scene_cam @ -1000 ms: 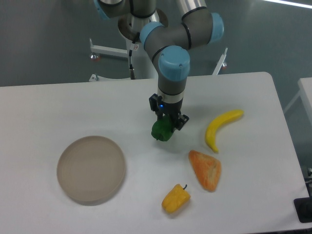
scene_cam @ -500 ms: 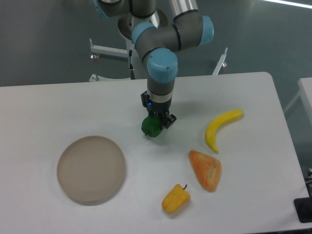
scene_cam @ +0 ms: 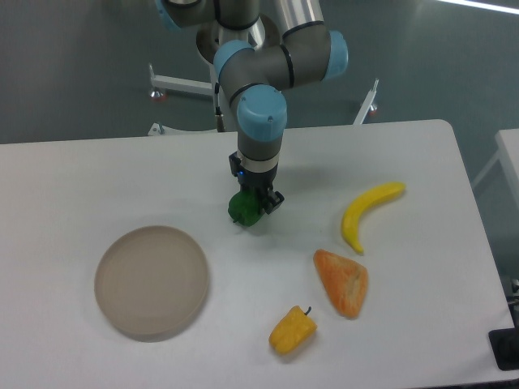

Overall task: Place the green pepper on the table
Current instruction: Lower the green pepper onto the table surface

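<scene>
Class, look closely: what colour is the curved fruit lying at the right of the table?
The banana is bright yellow, seen clearly in the fixed camera view.

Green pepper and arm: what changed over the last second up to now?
The pincer, shut on the green pepper, carried it leftward and slightly up in the image, toward the plate's side of the table. Nothing was let go. The plate, banana, yellow pepper and orange piece stayed put.
</scene>
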Controlling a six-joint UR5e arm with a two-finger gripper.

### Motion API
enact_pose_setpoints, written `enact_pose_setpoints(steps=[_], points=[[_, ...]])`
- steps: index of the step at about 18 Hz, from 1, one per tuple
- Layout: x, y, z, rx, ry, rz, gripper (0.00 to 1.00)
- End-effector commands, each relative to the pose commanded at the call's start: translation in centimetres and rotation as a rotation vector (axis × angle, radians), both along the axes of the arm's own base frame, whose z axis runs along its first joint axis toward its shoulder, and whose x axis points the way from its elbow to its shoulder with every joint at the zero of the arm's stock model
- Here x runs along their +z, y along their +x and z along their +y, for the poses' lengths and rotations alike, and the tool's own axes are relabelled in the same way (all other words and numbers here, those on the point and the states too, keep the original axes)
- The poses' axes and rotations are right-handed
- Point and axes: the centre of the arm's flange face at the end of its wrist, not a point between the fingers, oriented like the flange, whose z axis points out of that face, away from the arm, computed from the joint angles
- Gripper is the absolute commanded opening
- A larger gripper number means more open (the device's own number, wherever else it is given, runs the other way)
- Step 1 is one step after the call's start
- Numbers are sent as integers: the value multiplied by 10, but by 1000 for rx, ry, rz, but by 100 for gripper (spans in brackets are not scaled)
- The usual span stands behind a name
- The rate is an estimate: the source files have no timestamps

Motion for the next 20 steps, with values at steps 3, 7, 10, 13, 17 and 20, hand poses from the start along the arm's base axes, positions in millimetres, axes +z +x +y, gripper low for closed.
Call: enact_pose_setpoints(steps=[3,7,10,13,17,20], points=[[-1,1,1,-2,0,0,37],[-2,0,1,-2,-3,-2,43],[-3,0,1,-3,-2,-2,43],[-3,0,1,-3,-3,0,45],[-1,-1,3,-2,3,4,82],[2,-3,4,0,8,7,100]])
